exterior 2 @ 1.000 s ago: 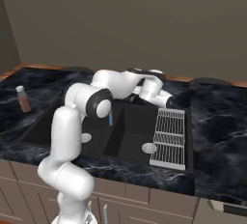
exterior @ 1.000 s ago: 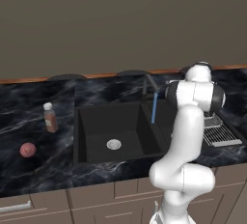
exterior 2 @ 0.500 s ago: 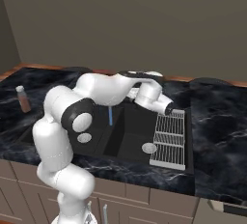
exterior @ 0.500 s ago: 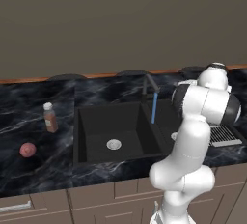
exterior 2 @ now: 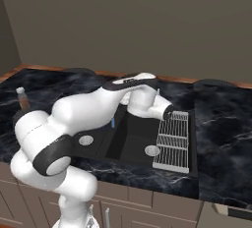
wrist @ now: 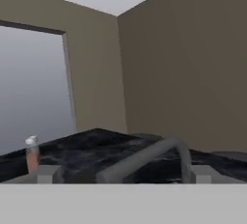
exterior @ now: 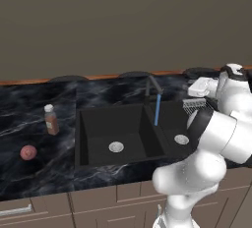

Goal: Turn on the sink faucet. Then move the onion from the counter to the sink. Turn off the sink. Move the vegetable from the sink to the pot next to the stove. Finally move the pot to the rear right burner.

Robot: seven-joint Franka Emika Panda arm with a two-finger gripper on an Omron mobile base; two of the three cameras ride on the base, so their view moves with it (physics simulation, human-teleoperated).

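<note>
The black sink faucet [exterior: 152,85] stands behind the sink [exterior: 98,124], and a blue stream of water [exterior: 157,110] runs from its spout into the basin. On the counter [exterior: 19,128], left of the sink, the reddish onion [exterior: 28,152] lies on its own. My gripper [exterior 2: 167,114] hangs open over the right side of the sink, clear of the faucet. In the hand view the fingertips [wrist: 48,174] stand wide apart, with the faucet spout [wrist: 144,158] some way ahead of them. The pot and the stove are out of view.
A brown bottle with a white cap [exterior: 50,119] stands on the counter behind the onion. A silver wire rack [exterior 2: 173,141] lies over the sink's right basin. My white arm [exterior 2: 88,111] stretches across above the sink. A wall rises close behind the counter.
The arm has swung to the right, and the hand has drawn away from the faucet toward the wire rack. The water keeps running. The onion and the bottle have not moved.
</note>
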